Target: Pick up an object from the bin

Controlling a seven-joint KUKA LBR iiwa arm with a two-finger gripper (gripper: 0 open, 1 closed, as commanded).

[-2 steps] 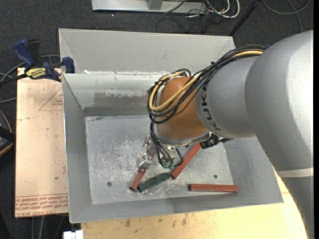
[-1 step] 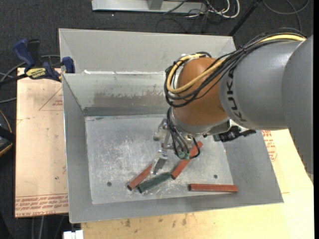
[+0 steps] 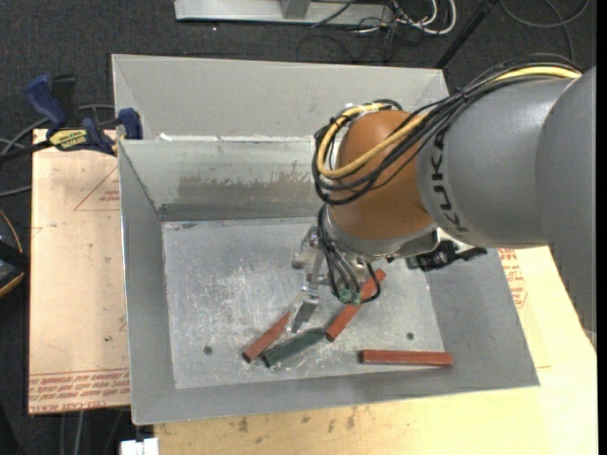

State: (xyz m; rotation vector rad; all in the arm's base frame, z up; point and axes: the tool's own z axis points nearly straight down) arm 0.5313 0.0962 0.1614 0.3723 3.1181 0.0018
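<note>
**Gripper [image 3: 305, 318] lowered to the dark green stick [image 3: 292, 349] in the grey bin [image 3: 190, 282]**

You see the gripper tip just above the upper end of the dark green stick, which lies slanted on the bin floor; you cannot tell whether the two touch. You also cannot tell from this view whether the gripper is open or closed. A red-brown stick [image 3: 266, 340] lies against the green stick on its left, slanted the same way. A second red-brown stick [image 3: 342, 321] lies just to the right of the green stick, angled up toward the wrist. A longer red-brown stick [image 3: 405, 357] lies flat farther to the right, well apart. The orange wrist cover [image 3: 379, 183] with its cables hangs above and behind the green stick.
</note>
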